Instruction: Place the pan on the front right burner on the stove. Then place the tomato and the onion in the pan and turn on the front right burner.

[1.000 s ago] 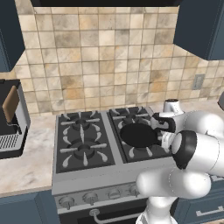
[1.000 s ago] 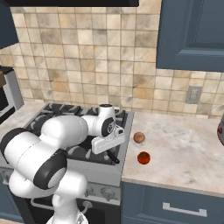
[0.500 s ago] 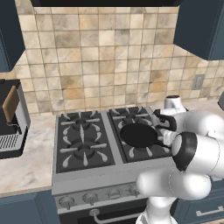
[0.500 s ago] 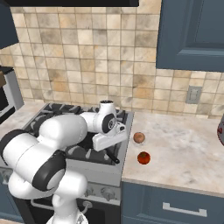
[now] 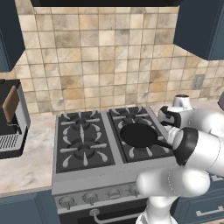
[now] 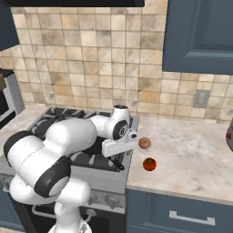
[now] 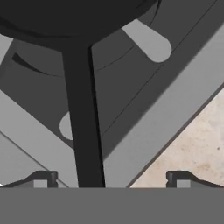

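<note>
The black pan [image 5: 139,134] rests on the front right burner [image 5: 151,153] of the stove [image 5: 87,186], its thin handle [image 5: 165,143] pointing right toward the counter. In the hand view the pan [image 7: 74,19] fills the top and its handle [image 7: 83,131] runs down between my fingertips [image 7: 41,179] without touching them. My gripper [image 7: 111,180] is open just above the handle's end. From the right base view the gripper [image 6: 120,154] hovers at the stove's right edge. The tan onion [image 6: 144,143] and the red tomato [image 6: 149,164] lie on the counter beside it.
Marble counter [image 6: 195,154] stretches to the right of the stove, with a dark object [image 6: 230,136] at its far edge. A coffee machine [image 5: 11,118] stands on the left counter. Silver knobs [image 5: 89,197] line the stove front.
The jaws have opened and let go of the pan handle. The hand has lifted slightly and drifted right; the pan stays on the burner.
</note>
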Controlling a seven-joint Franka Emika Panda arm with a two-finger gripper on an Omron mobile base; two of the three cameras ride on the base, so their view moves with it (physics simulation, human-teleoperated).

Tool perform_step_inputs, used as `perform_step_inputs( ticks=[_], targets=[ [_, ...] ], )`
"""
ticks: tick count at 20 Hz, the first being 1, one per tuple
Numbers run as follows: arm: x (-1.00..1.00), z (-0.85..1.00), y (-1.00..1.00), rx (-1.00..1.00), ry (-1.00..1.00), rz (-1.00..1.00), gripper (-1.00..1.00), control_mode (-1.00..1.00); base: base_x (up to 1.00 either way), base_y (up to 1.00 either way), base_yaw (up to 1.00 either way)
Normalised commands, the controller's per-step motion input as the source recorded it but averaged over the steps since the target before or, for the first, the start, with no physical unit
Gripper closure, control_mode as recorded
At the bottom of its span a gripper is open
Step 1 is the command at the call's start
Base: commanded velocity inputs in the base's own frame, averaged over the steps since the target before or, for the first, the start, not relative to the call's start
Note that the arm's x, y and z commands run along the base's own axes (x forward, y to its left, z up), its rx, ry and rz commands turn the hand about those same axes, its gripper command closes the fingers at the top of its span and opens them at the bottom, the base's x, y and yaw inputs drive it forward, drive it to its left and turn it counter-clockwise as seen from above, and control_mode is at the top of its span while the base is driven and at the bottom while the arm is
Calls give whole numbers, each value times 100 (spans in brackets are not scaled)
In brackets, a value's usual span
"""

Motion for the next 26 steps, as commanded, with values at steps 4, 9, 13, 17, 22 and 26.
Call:
perform_step_inputs(
  ticks=[4, 9, 13, 17, 22, 26],
  targets=[
    [1, 33, -24, 10, 0, -12, -100, -100, 0, 0, 0],
    [0, 35, -36, 5, 0, -13, -100, -100, 0, 0, 0],
    [0, 0, -14, 0, 0, -13, -100, -100, 0, 0, 0],
    [0, -24, 0, -2, 0, -6, -100, -100, 0, 0, 0],
    [0, -25, -1, -1, 0, -1, -100, -100, 0, 0, 0],
    [0, -12, -20, 0, 0, -5, -100, -100, 0, 0, 0]
  ],
)
